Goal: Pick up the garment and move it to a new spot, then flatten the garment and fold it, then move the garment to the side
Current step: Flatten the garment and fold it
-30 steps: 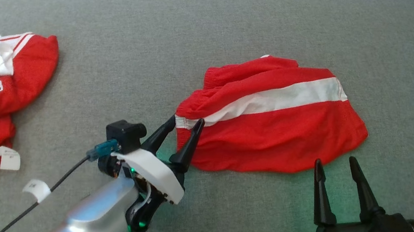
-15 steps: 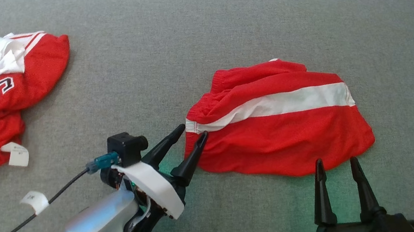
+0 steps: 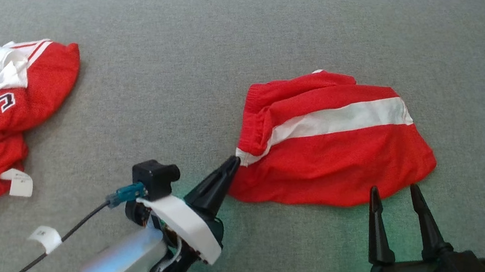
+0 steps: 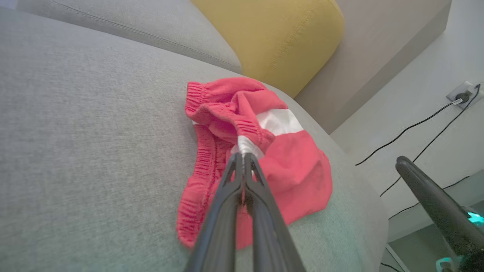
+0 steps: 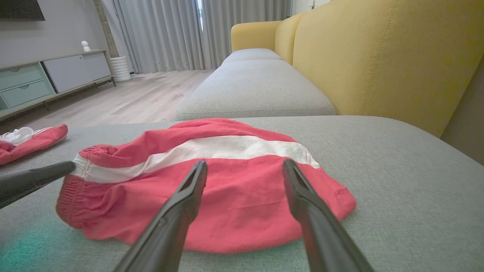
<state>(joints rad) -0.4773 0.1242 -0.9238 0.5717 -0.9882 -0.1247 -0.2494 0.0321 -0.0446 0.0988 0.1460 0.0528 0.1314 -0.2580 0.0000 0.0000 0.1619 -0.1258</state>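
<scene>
My left gripper pinches the shorts at the waistband; their long axis runs rightward, past my spread right gripper.

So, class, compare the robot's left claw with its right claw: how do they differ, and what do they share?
The left claw is shut; the right claw is open. The left claw pinches the shorts at the waistband; the right claw holds nothing. In the head view the left claw leans right, while the right claw leans slightly left. Both are dark, pointed and low at the near edge of the shorts.
</scene>
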